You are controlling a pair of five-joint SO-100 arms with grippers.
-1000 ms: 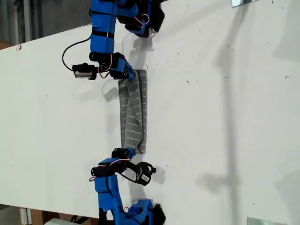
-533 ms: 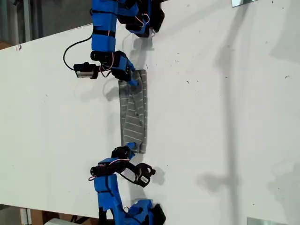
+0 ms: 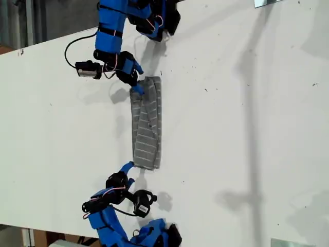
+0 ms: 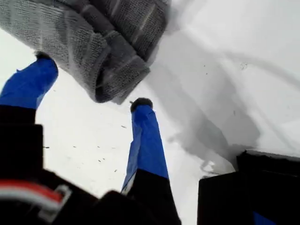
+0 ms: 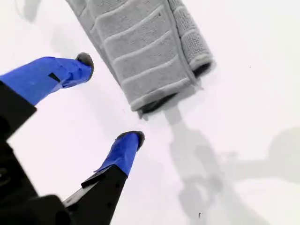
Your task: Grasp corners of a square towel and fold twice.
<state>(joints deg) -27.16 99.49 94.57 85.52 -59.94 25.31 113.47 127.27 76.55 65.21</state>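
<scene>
The towel [image 3: 146, 123] lies folded into a narrow strip on the white surface [image 3: 247, 128], both my first end effector [image 4: 89, 84] and my second end effector [image 5: 110, 101] released beside its ends, so a careless regrasp could pinch one layer and undo the fold

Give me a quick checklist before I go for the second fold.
1. My first gripper open: ok, jaws spread.
2. My second gripper open and off the cloth: ok, bare table shows between its fingers and the towel.
3. First gripper off the towel: cannot tell; the first wrist view shows the cloth end right at its fingertips.
4. First fold done: ok, the towel lies as a narrow strip on the table.
5. Layers square: not ok; the end near my first gripper is bunched with a diagonal crease, while the other end looks neat.
</scene>
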